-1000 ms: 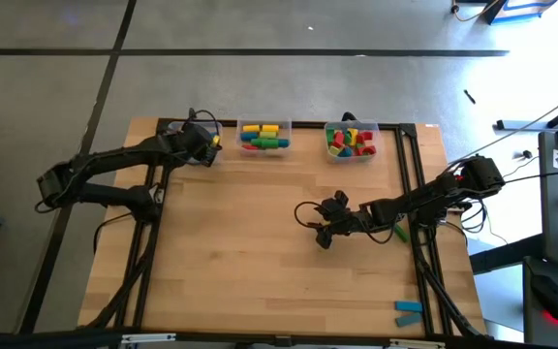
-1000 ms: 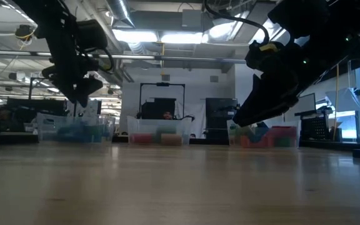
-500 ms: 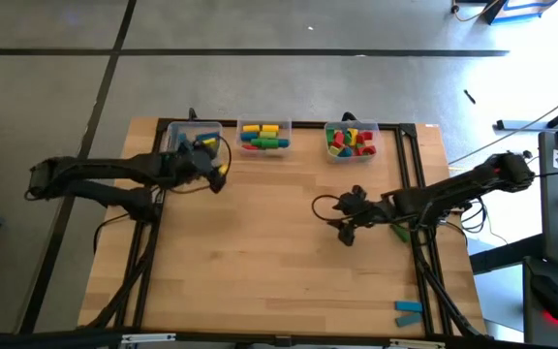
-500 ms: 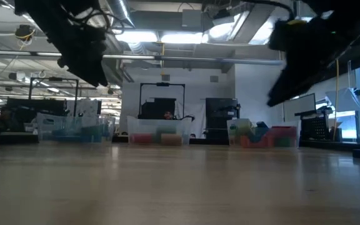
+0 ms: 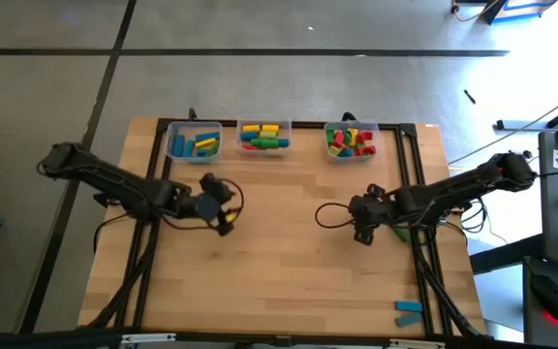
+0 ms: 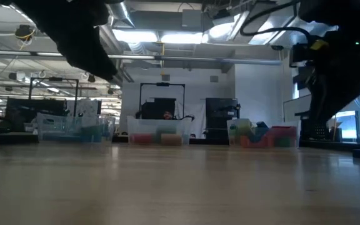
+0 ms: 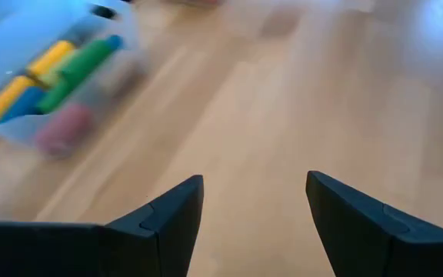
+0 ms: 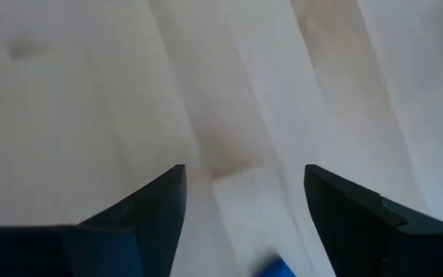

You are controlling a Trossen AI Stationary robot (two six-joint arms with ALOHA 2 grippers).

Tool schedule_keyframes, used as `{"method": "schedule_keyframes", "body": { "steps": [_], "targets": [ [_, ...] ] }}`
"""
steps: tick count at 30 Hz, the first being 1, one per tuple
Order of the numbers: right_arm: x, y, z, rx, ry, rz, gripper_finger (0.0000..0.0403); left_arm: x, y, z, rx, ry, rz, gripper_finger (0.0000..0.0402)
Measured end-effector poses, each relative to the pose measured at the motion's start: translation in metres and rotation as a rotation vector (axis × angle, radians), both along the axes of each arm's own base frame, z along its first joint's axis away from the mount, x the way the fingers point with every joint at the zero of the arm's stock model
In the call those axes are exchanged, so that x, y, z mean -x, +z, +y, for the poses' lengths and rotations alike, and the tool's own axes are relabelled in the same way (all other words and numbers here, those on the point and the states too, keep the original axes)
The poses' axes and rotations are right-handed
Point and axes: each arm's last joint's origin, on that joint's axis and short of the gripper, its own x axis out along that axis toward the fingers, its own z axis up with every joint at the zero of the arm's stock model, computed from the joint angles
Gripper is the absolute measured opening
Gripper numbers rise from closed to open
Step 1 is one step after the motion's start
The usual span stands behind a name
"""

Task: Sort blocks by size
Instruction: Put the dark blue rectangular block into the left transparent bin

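The left end effector (image 5: 223,206) sits over the left-centre of the wooden worktop (image 5: 279,281), its fingers (image 7: 171,219) apart with bare wood between them. The right end effector (image 5: 364,215) sits over the right-centre of the worktop, its fingers (image 8: 156,208) likewise apart and holding nothing; a blue shape shows near them in the right wrist view, too blurred to identify.

Most of the blocks lie in three clear bins along the far edge. The left bin (image 5: 194,142) holds blue blocks with one yellow. The middle bin (image 5: 264,136) holds long bars in yellow, blue, red and green. The right bin (image 5: 351,142) holds short red, green and yellow pieces.

Two blue blocks (image 5: 408,312) lie loose at the near right corner, well apart from both arms. A green block (image 5: 400,233) lies under the right arm.
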Motion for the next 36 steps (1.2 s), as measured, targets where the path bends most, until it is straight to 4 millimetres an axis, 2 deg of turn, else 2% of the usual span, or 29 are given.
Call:
{"method": "schedule_keyframes", "body": {
  "steps": [4,7,14,23,27,34,36],
  "targets": [
    [0.001,0.006,-0.001,0.042,0.006,0.154,0.0257,-0.007,-0.011,-0.019,-0.008,-0.072,0.025,0.0228],
    [0.002,0.003,-0.002,0.057,0.025,0.275,0.0256,-0.012,-0.020,-0.029,-0.011,-0.105,0.047,0.0228],
    [0.001,-0.024,-0.007,0.040,0.063,0.580,0.0256,-0.019,-0.036,-0.043,-0.003,-0.131,0.070,0.0228],
    [-0.010,-0.058,-0.025,-0.042,0.146,0.810,0.0252,-0.024,-0.040,-0.048,-0.012,-0.153,0.058,0.0227],
    [-0.012,-0.064,-0.029,-0.069,0.179,0.842,0.0214,-0.024,-0.040,-0.048,-0.017,-0.156,0.060,0.0227],
    [-0.012,-0.065,-0.028,-0.084,0.202,0.833,0.0095,-0.024,-0.040,-0.048,-0.018,-0.157,0.059,0.0227],
    [-0.014,-0.064,-0.028,-0.088,0.201,0.825,0.0089,-0.024,-0.040,-0.048,-0.018,-0.157,0.059,0.0227]
  ]
}}
